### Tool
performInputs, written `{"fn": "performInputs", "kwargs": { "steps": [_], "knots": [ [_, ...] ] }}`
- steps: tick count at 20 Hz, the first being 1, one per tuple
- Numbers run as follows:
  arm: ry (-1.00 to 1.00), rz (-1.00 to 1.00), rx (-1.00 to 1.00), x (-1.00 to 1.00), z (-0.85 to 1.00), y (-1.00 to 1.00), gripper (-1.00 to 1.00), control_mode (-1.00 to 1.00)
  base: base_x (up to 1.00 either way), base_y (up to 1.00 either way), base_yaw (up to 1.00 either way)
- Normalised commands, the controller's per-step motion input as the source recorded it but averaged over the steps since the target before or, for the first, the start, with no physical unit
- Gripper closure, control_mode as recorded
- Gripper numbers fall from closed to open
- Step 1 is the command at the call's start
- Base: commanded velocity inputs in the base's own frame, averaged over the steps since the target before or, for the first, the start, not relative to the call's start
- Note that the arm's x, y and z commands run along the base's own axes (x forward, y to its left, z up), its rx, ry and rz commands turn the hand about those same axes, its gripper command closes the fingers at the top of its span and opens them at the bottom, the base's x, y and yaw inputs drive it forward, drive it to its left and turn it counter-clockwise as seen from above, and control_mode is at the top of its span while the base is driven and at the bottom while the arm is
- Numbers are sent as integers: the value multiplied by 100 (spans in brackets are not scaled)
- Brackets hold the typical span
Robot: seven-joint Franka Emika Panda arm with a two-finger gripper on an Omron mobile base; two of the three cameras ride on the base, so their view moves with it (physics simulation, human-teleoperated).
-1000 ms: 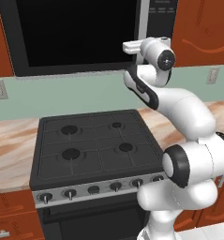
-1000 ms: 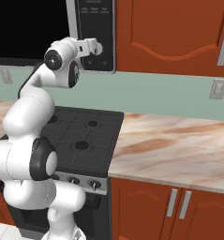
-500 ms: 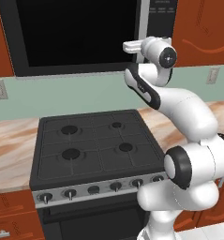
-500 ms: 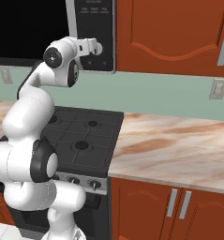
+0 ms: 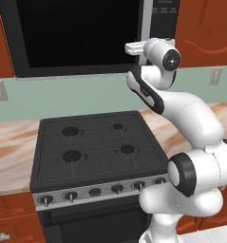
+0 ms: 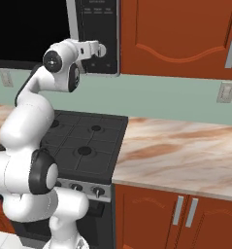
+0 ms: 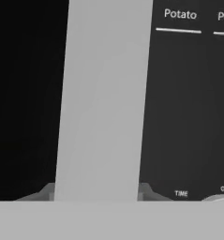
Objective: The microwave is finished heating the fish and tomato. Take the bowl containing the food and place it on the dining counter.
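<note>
A black-fronted microwave [image 5: 77, 35] with a closed dark glass door hangs above the stove [image 5: 93, 149]. The gripper [image 7: 97, 197] has its jaws narrowed around the door's grey vertical handle [image 7: 104, 101], beside the control panel [image 7: 188, 93].

Both base views look forward over the stove [image 5: 96, 152] from opposite sides; hand view presses close to the microwave [image 7: 104, 103].

On the microwave's [image 7: 188, 108] dark control panel, just right of the gripper — "Potato" underlined at top, cut-off "Po" beside it — "TIME" and "OFF" low down.
</note>
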Motion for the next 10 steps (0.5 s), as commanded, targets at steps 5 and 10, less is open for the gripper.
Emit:
{"fn": "performInputs", "kwargs": {
  "steps": [5, 10],
  "knots": [
    [-1, 0, 0, -78, 42, 15, 100, -100, 0, 0, 0],
    [-1, 0, 0, -99, 55, 32, 100, -100, 0, 0, 0]
  ]
}}
